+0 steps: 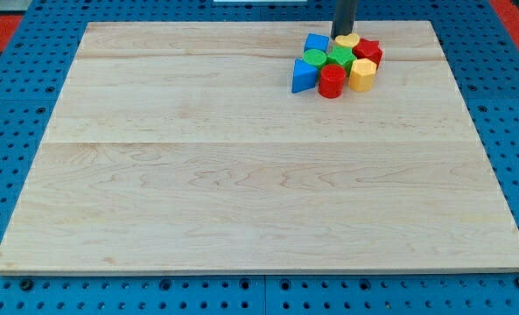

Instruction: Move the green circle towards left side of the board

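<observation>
On a wooden worktop (241, 175), the green circle (314, 59) sits packed among coloured blocks near the view's top right, the rod's tip (341, 36) just behind the cluster; the arm carries no claw.

Only a short length of the robot shows: a straight, dark rod, near black with a faint bluish-grey sheen down one side. It is smooth and round in section, of even thickness, with no cables, screws or markings to be made out. Its tip (343, 36) ends plain and blunt, the same dark colour as the rest.
</observation>
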`<state>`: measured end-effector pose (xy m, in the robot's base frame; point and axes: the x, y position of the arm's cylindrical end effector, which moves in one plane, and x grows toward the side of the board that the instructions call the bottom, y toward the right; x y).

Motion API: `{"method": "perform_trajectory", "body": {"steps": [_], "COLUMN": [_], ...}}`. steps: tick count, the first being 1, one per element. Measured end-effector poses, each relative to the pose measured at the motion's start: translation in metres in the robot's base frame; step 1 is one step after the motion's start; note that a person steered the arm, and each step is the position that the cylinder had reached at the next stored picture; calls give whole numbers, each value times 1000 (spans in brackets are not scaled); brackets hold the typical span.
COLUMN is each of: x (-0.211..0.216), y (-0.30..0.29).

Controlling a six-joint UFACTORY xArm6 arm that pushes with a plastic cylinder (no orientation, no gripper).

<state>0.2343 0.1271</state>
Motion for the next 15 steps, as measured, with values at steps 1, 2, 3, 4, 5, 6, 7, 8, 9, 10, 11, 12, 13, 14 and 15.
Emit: {"method": "perform_trajectory", "body": {"steps": [1,2,3,4,5,6,7,8,9,10,11,12,13,14,15], "x": [24,34,65,71,63,66,67,65,60,48,46,27,-1,13,24], "y": [0,0,1,1,-8,-8,-11,-46,-98,-140,-119,-93,-103,-149,-170]}}
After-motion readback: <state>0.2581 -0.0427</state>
